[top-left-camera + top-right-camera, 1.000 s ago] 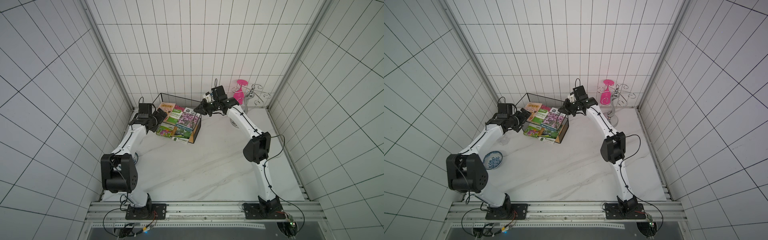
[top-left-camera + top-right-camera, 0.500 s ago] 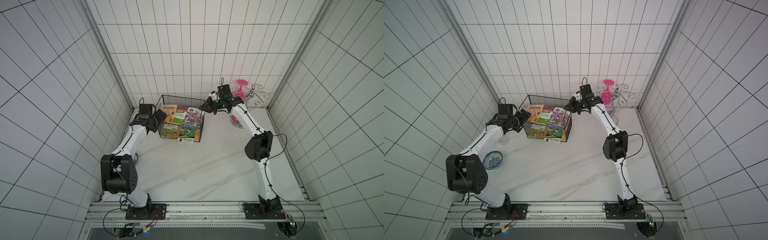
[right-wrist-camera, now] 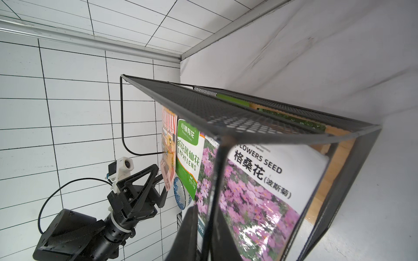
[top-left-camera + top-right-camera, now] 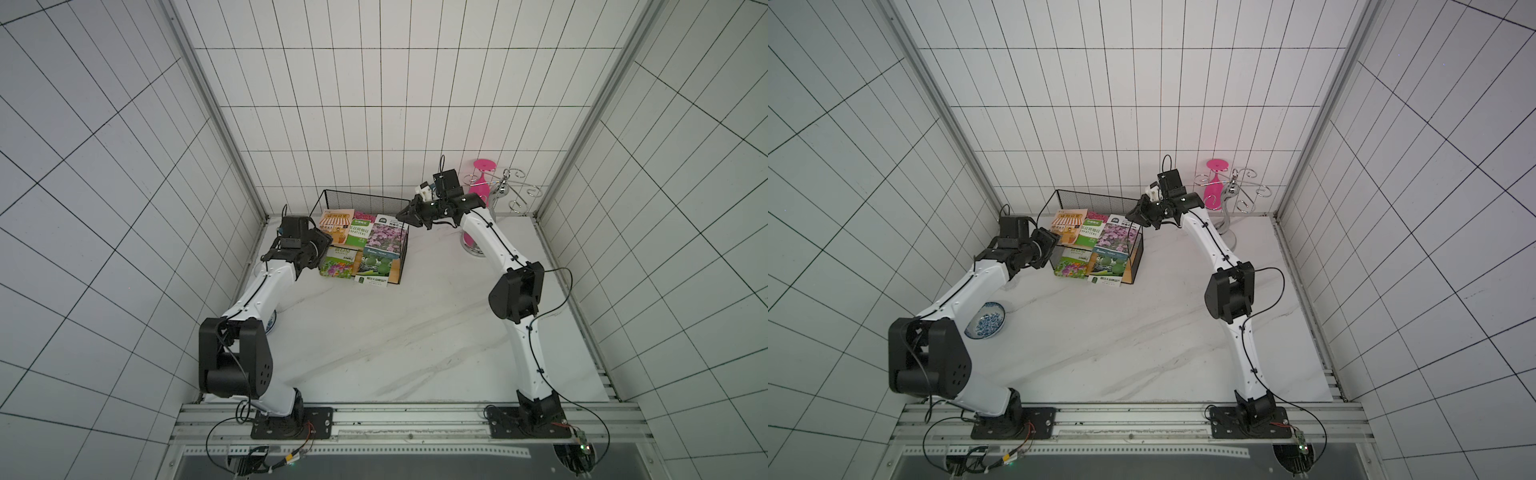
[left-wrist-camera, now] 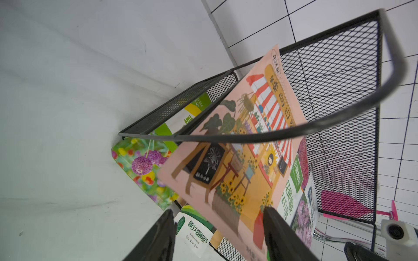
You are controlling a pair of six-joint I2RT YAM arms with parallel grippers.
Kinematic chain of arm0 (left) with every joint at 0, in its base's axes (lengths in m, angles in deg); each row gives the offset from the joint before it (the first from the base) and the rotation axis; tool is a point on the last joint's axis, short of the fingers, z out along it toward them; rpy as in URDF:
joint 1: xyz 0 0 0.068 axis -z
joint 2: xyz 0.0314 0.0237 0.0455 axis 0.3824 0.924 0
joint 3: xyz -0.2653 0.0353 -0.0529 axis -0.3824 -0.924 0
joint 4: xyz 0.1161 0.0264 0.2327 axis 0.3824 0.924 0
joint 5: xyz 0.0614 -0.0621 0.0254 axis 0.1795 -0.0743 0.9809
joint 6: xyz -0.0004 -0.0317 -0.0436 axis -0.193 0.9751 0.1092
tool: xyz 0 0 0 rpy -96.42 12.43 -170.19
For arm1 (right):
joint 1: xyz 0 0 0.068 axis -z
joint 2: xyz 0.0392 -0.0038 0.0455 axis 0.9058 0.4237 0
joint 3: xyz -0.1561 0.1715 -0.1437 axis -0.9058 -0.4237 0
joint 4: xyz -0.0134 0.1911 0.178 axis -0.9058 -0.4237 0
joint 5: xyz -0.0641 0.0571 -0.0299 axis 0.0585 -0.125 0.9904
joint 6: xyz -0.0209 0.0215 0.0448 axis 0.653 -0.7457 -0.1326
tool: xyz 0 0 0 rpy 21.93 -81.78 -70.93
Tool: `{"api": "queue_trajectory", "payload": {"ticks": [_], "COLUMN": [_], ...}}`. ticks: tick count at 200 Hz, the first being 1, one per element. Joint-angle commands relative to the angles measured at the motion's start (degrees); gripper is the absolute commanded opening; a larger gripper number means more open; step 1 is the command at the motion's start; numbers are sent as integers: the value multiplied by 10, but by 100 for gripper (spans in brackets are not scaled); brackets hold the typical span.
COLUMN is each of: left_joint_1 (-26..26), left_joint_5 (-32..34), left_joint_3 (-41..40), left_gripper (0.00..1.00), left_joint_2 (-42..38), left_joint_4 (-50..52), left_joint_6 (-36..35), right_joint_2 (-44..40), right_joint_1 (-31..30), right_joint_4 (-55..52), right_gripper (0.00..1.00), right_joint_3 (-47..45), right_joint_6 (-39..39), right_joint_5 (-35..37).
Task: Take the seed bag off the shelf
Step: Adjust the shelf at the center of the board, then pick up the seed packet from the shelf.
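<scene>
Shelf: we are looking at a small two-tier black wire-and-mesh shelf [image 4: 365, 200] [image 4: 1092, 198] [image 5: 339, 90] [image 3: 226, 108] with light wooden boards. It is sitting at the back of the white marble-patterned table [image 4: 395, 332], near the left wall.
Seed bag: the flat peach-pink seed bag [image 4: 336, 224] [image 4: 1068, 224] [image 5: 248, 146] [image 3: 168, 126], printed with a striped-awning shop, is standing on the upper tier at the shelf's left end. Its lower corner is poking out past the front wire.
Left gripper: the black left gripper [image 4: 322, 245] [image 4: 1050, 249] [image 5: 217, 213] [image 3: 163, 184] is hovering at that corner, jaws partly apart. In the left wrist view we are seeing the bag's edge between the fingers [image 5: 278, 226], one overlapping the bag and the other clear of it.
Right gripper: the black right gripper [image 4: 402, 216] [image 4: 1130, 215] [image 3: 209, 217] is clamping narrowly on the thin side wire at the shelf's back right corner.
Neighbours: a green-and-white packet [image 4: 359, 232] and a purple-flower packet [image 4: 388, 239] are sharing the upper tier.
Elsewhere: a pink goblet [image 4: 484, 183] is hanging upside down on a silver swirl-armed stand [image 4: 515, 192]. We are also seeing a blue-and-white bowl [image 4: 986, 322] beside the left arm.
</scene>
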Motion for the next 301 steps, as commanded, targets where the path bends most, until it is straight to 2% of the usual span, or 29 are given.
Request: {"api": "queue_trajectory", "payload": {"ticks": [1,29,57,79,103,200,231,265,301], "left_joint_1": [-2,-2,-4,-4,-6,-15,-16,-19,-21], "left_joint_5": [20,21,20,23,17,-2,-2,-6,-13], "left_joint_3": [-14,-21,-22,-23,-24,-29,-31,-33,-31], "left_gripper": [63,57,56,48,46,4,0,0,0], "left_joint_2": [-4,3,13,15,27,45,41,33,19], "left_joint_4": [-37,-62,-75,-84,-94,-112,-108,-106,-102], "left_joint_6": [12,14,16,14,17,31,27,27,17], "right_joint_2": [-3,-12,-16,-23,-29,-41,-41,-43,-47], "right_joint_1": [-1,-2,-2,-2,-2,-2,-2,0,10], "right_joint_4": [5,6,5,6,5,3,2,1,0], "right_gripper": [16,16,16,16,16,16,16,16,22], "right_joint_3": [-16,-33,-42,-54,-67,-94,-95,-96,-100], "right_joint_6": [14,21,25,28,33,45,47,49,50], "right_joint_5": [-3,-5,-7,-7,-7,-7,-6,-6,-8]}}
